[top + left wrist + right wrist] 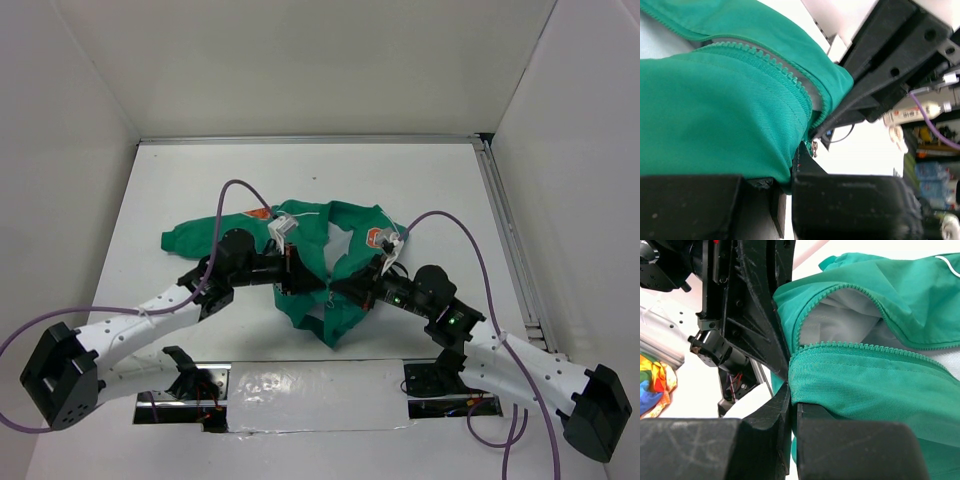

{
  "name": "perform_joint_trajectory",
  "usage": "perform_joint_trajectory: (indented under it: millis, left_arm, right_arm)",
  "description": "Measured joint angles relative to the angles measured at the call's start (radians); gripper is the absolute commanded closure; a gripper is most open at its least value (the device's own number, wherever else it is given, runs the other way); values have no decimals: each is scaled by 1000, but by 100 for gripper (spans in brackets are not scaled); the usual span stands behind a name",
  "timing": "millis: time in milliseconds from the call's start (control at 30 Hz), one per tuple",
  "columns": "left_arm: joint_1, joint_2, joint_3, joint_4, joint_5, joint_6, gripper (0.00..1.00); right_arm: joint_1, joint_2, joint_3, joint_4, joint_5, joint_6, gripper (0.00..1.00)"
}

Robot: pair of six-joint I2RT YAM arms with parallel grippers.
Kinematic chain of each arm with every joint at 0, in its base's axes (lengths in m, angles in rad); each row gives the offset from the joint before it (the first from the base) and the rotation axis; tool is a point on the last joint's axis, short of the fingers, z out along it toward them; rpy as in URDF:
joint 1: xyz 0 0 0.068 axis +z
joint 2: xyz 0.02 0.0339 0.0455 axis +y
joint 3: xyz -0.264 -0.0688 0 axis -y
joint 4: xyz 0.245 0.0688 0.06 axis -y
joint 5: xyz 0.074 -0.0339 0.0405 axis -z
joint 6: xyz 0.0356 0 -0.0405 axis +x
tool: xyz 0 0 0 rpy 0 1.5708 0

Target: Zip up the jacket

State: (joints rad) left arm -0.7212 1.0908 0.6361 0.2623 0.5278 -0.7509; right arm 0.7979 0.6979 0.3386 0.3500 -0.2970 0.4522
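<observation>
Clearly green jacket (340, 312) with white lining, orange patches on chest and shoulder, front gaping at top, zipper teeth apart there. Spread at middle of table (200, 180), collar to far side, hem to arm bases, long axis near-to-far, one sleeve out to left. From left, left gripper (300, 281) reaching in well above table, fingers (690, 210) almost closed, pinching fabric beside zipper. From right, right gripper (347, 290) facing it, nearly touching, fingers (860, 450) closed on lower front edge by zipper.
</observation>
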Motion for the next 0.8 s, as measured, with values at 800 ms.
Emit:
perform_joint_trajectory:
  millis: [800]
  left_arm:
    - [3, 27, 25, -27, 125, 41, 64]
  right_arm:
    - [0, 13, 15, -27, 40, 33, 100]
